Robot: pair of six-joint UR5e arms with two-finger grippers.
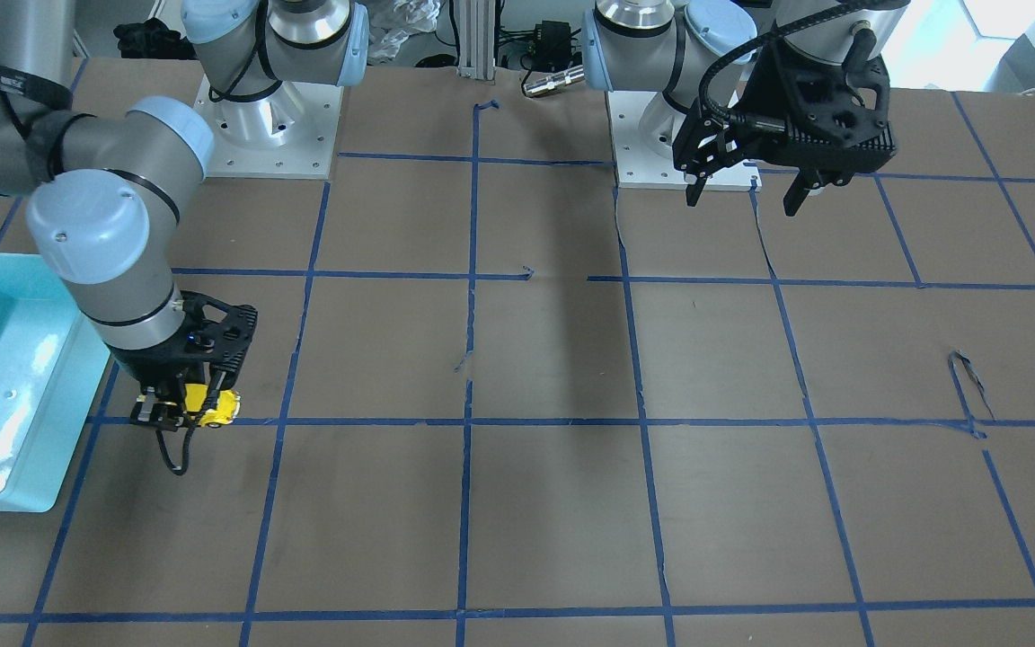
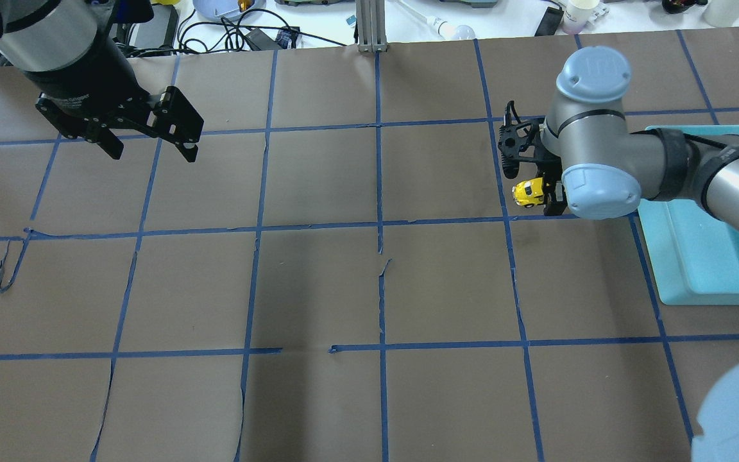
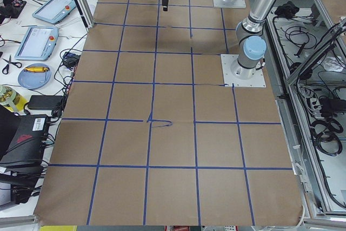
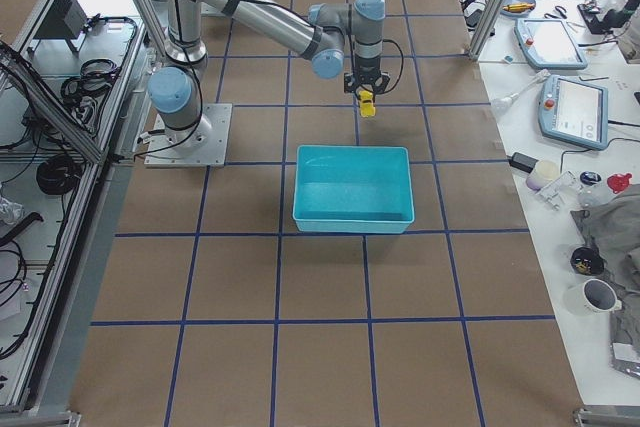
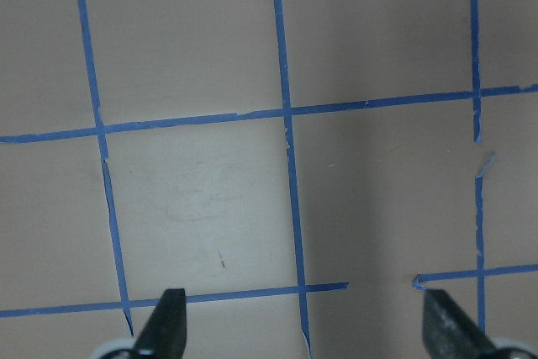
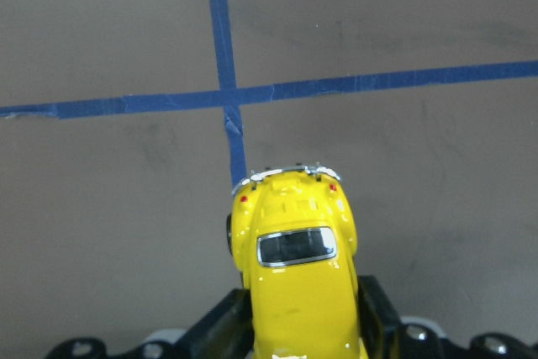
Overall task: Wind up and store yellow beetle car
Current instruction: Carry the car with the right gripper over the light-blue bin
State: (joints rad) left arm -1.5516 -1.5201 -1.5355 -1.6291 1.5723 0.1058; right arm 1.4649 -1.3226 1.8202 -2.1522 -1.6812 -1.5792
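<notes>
The yellow beetle car (image 6: pixel 294 271) is gripped at its sides by my right gripper (image 6: pixel 298 321), which is shut on it. The same car (image 2: pixel 530 192) sticks out of the right gripper (image 2: pixel 539 192) just left of the teal bin (image 2: pixel 696 256); the front-facing view shows the car (image 1: pixel 212 407) and right gripper (image 1: pixel 178 404) low over the brown paper. From the right end, the car (image 4: pixel 366 103) hangs beyond the bin (image 4: pixel 353 190). My left gripper (image 2: pixel 150 146) hovers open and empty at the far left, its fingertips (image 5: pixel 168 325) wide apart.
Blue tape lines grid the brown paper (image 2: pixel 318 282), which is torn in places. The robot bases (image 1: pixel 270 135) stand at the table's back. Cables and tablets (image 3: pixel 40 41) lie on the side bench beyond the table edge.
</notes>
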